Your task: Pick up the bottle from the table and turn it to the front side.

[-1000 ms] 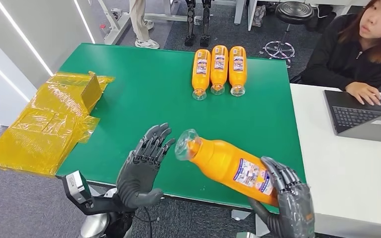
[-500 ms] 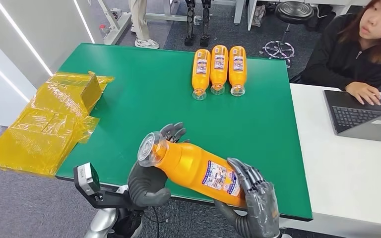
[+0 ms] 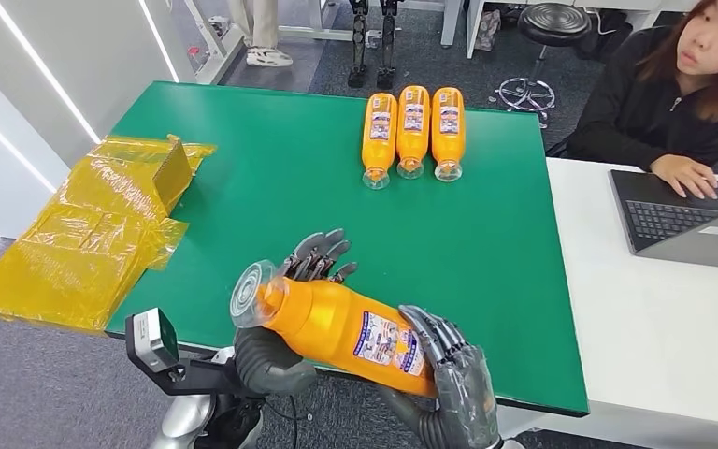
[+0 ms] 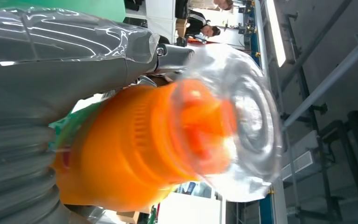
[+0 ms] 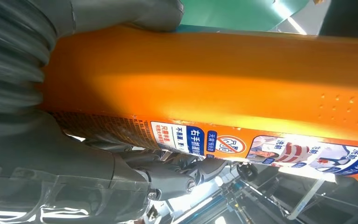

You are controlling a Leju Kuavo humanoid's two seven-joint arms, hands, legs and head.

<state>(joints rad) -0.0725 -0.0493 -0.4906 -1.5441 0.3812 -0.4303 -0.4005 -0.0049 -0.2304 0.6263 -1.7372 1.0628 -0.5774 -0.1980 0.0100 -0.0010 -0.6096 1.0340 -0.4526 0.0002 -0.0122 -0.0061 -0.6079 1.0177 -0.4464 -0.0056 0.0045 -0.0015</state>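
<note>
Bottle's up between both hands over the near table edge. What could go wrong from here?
1. The bottle hangs past the table's near edge; a slip during regrasp likely drops it to the floor, not the table.
2. The right hand grips across the glossy label, so the bottle may slide while turning.
3. The left hand sits near the clear cap, a narrower and possibly weaker hold.

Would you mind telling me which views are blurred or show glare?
Head view: sharp and evenly lit. Left wrist view: the bottle is soft, too close to focus, and its clear cap catches glare. Right wrist view: the bottle's near end is blurred; its label is readable.
</note>
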